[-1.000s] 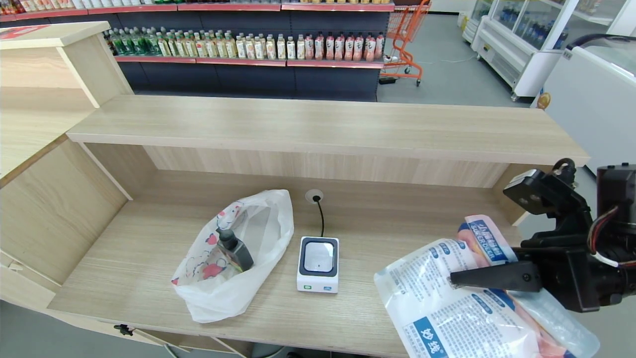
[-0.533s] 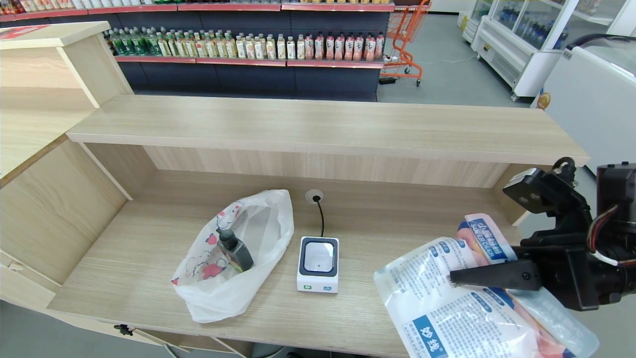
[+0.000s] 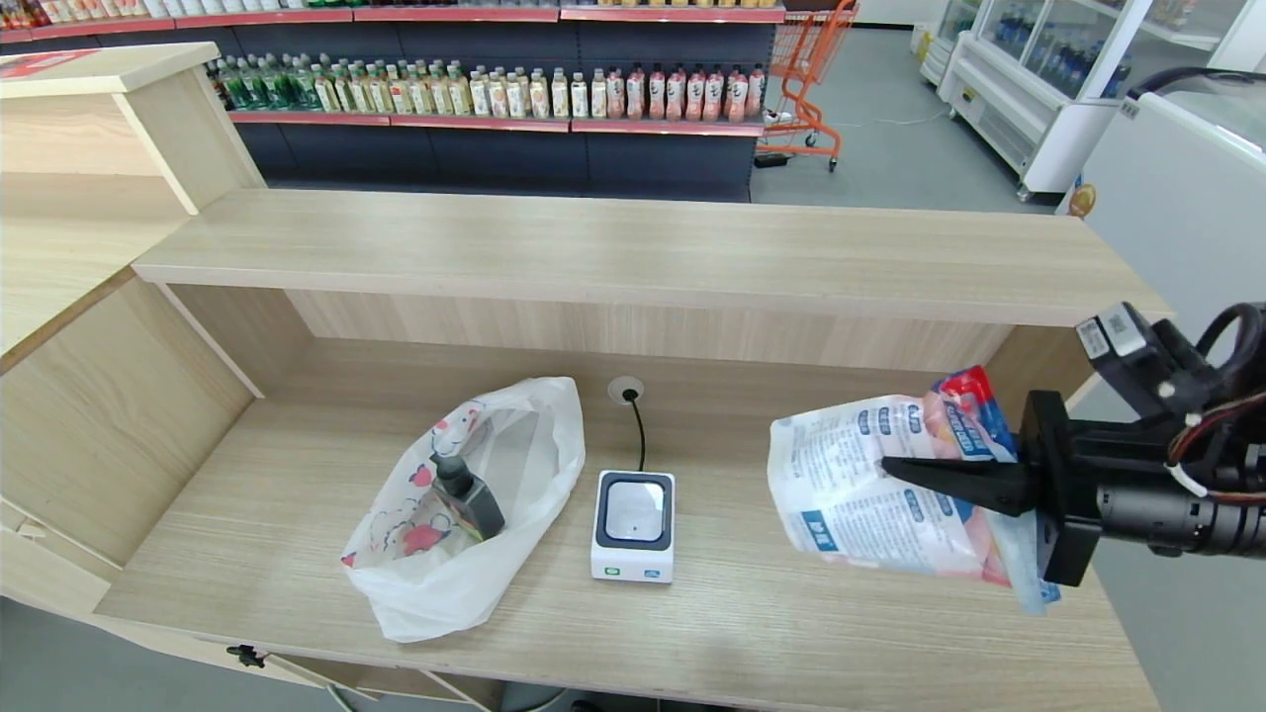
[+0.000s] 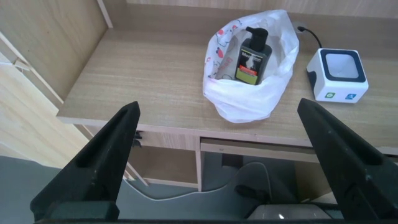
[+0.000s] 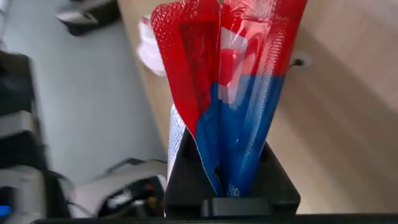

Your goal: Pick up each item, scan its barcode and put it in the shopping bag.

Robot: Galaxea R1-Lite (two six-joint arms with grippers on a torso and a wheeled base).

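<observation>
My right gripper [image 3: 949, 477] is shut on a white, blue and red snack packet [image 3: 880, 485], held in the air over the right part of the counter, to the right of the scanner. In the right wrist view the packet [image 5: 236, 93] stands pinched between the black fingers. The white barcode scanner [image 3: 633, 524] sits mid-counter with its cable running back. The white plastic shopping bag [image 3: 465, 514] lies left of the scanner with a dark pump bottle [image 3: 467, 494] inside. My left gripper [image 4: 224, 162] hangs open in front of the counter's front edge, with the bag [image 4: 249, 68] and scanner [image 4: 339, 74] beyond it.
The wooden counter [image 3: 297, 494] has a raised shelf [image 3: 633, 247] along the back and a side wall on the left. Shop shelves with bottles [image 3: 495, 89] and an orange cart [image 3: 811, 79] stand far behind. Bare counter lies in front of the scanner and at the left.
My right gripper has carried the packet away from the camera, over the counter toward the scanner, turning it more upright. Bag, scanner and bottle have not moved.
</observation>
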